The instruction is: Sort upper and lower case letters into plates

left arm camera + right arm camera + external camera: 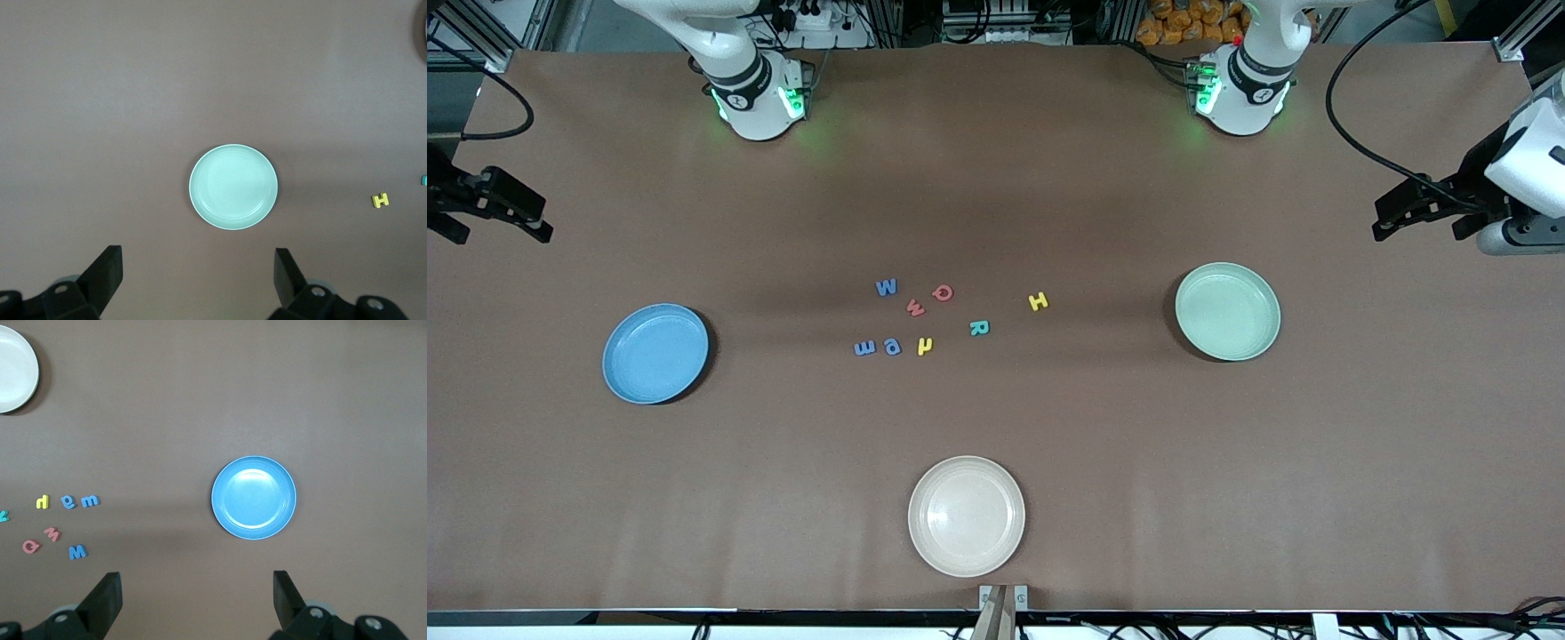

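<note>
A: Start at the left edge of the front frame. What is there?

B: The right gripper (494,206) hangs at the middle left edge, jaws spread wide and holding nothing. Lower left of centre sits the blue plate (655,353), bare.

A: And the letters?

B: All eight lie loose in the middle of the frame, none on a plate. Going across: blue W (886,287), blue m (865,348), blue e (892,347), red w (915,308), yellow n (925,346), red Q (943,292), teal R (978,328), then yellow H (1038,301) set a little apart toward the right.

A: Then?

B: The mint plate (1227,311), right of centre, also bare, and the left gripper (1427,206) at the right edge, jaws equally wide, nothing held.

A: Which arm is nearer to what?

B: I judge the H and R fall to the left arm, the W and m to the right. Each gripper has its own plate lying beside the path between it and the letters, so neither has to pass over it to reach them.

A: The cream plate (966,516)?

B: Bottom centre, no part in the sorting.
</note>
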Robot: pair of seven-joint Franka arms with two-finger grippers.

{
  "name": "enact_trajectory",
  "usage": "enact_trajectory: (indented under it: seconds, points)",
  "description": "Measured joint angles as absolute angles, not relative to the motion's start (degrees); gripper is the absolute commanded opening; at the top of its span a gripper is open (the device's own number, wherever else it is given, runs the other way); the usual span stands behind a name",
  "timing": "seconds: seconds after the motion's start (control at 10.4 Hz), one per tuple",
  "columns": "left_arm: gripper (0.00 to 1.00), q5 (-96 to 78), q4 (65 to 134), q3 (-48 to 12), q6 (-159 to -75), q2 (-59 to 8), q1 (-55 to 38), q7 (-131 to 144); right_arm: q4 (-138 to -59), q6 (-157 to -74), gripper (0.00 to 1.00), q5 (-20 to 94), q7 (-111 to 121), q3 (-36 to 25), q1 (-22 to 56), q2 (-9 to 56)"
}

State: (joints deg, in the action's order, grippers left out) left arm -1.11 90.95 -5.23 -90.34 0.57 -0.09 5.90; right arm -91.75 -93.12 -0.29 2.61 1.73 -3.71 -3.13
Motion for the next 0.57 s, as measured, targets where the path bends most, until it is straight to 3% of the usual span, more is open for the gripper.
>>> enact_trajectory:
  seconds: [0.57]
  points:
    - [1.00,-1.1,91.4,-5.3,-89.8,0.6,-0.1,5.9,-91.8,-93.1,1.00,-0.3,2.6,1.7,-3.7,-3.1]
